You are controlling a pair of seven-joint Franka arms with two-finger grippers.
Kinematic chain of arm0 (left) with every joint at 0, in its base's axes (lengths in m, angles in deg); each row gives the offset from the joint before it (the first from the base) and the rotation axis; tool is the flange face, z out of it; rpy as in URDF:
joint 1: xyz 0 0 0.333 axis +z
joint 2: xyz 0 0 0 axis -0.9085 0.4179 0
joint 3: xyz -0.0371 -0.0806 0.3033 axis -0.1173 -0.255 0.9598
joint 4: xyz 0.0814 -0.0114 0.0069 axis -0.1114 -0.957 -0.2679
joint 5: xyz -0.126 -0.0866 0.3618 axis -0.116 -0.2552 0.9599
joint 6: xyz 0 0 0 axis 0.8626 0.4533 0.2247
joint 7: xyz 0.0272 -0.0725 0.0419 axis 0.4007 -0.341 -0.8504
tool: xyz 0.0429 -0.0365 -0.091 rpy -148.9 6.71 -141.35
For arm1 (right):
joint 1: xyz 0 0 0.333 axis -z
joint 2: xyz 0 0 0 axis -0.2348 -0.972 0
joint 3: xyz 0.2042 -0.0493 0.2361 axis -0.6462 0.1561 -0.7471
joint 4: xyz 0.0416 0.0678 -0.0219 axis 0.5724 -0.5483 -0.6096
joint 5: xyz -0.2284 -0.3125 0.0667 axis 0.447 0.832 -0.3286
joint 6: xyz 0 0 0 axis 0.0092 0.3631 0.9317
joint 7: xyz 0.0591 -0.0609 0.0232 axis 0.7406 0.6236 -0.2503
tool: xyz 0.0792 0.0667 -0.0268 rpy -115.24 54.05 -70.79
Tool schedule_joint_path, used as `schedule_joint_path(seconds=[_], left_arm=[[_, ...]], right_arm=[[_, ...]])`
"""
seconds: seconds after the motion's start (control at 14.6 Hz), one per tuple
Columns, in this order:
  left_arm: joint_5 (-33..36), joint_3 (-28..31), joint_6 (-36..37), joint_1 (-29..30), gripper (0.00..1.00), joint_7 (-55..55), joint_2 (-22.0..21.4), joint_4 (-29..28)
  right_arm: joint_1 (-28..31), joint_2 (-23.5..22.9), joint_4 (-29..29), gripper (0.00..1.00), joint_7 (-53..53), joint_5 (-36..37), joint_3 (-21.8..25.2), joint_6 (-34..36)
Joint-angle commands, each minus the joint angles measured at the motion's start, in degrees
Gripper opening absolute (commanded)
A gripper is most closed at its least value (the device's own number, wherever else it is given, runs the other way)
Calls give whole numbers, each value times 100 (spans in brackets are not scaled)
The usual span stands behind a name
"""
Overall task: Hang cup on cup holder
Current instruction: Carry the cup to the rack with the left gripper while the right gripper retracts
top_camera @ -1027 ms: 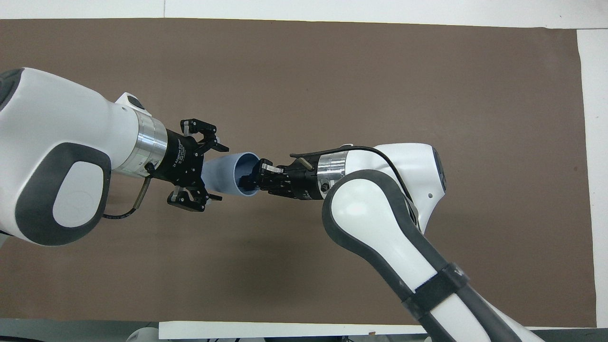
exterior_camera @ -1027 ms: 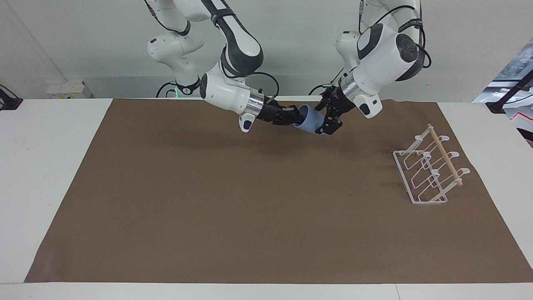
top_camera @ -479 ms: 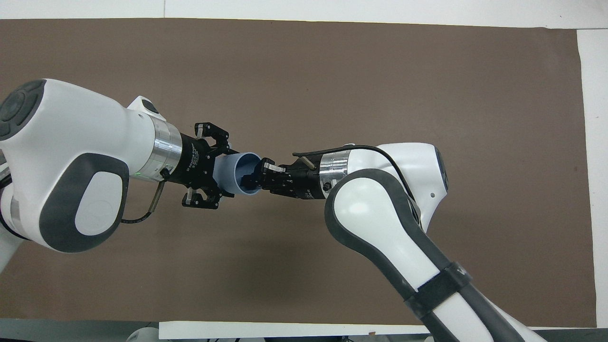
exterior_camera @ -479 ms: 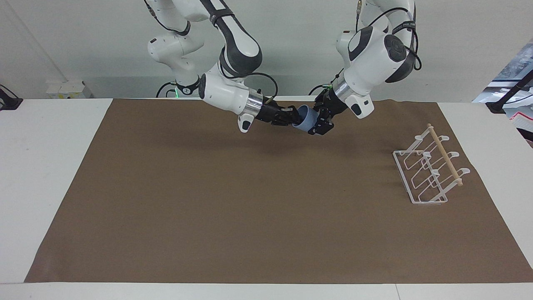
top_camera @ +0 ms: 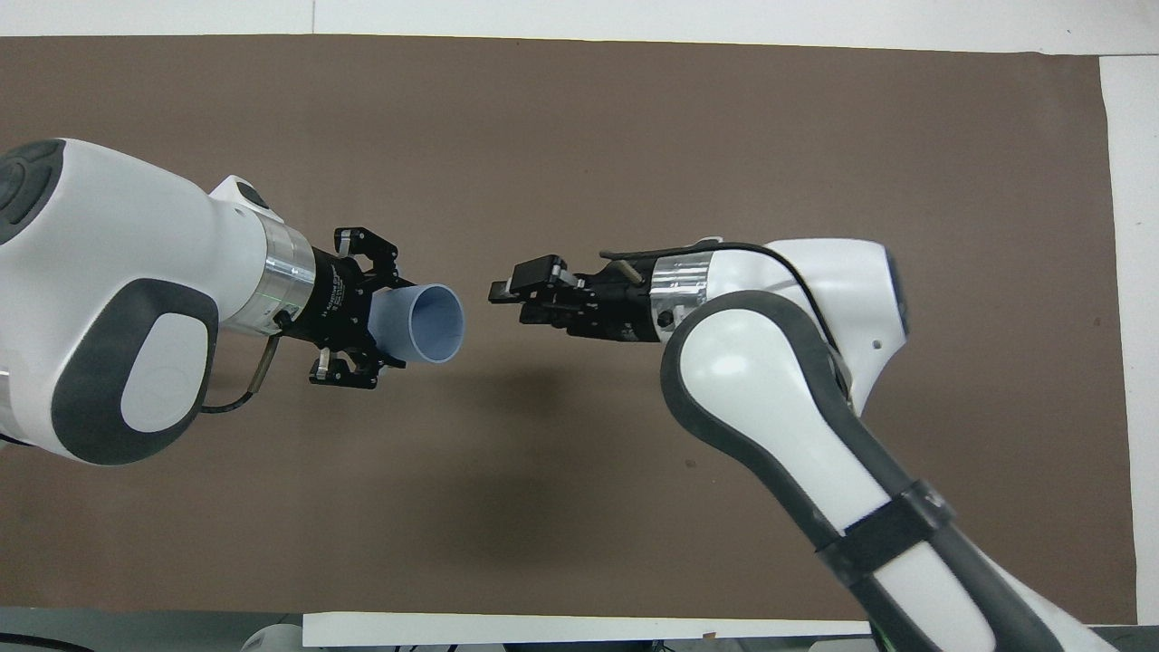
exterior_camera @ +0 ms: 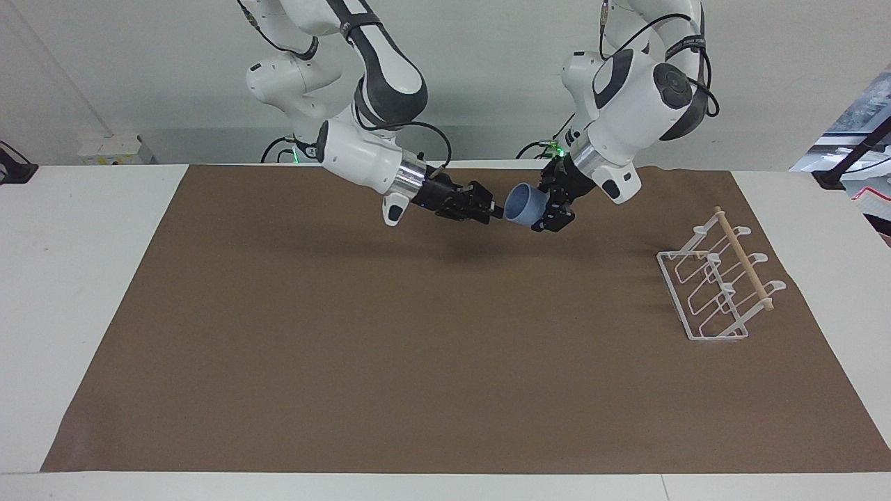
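Observation:
The light-blue cup (exterior_camera: pixel 523 203) is held on its side in the air over the brown mat, near the robots' edge. My left gripper (exterior_camera: pixel 541 210) is shut on the cup's narrow base, and the cup's mouth points at my right gripper. In the overhead view the cup (top_camera: pixel 426 321) sticks out of the left gripper (top_camera: pixel 378 312). My right gripper (exterior_camera: pixel 491 209) is open with a narrow gap and empty, a short way from the cup's mouth and clear of it; it also shows in the overhead view (top_camera: pixel 503 292). The white wire cup holder (exterior_camera: pixel 720 287) with its wooden dowel stands at the left arm's end of the table.
A brown mat (exterior_camera: pixel 418 348) covers most of the white table (exterior_camera: pixel 83 278). The cup holder is out of the overhead view. The right arm's elbow (top_camera: pixel 751 389) hangs near the mat's edge on the robots' side.
My right gripper let go of the cup's rim and drew back toward its own end. My left gripper closed on the cup's base and now carries it alone, shifted slightly toward its end.

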Motion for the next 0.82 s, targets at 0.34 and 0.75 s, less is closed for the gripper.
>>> schedule_joint_path(seconds=[0.34,0.75], left_arm=[[4702,-4,924,-101,0,31,974,661],[8465,5,2092,-268,0,-415,2019,627]], right_arm=[[1777,555,552,99,35,5461,0,1520],[2737,644,2308,99,36,6535,9,4323]])
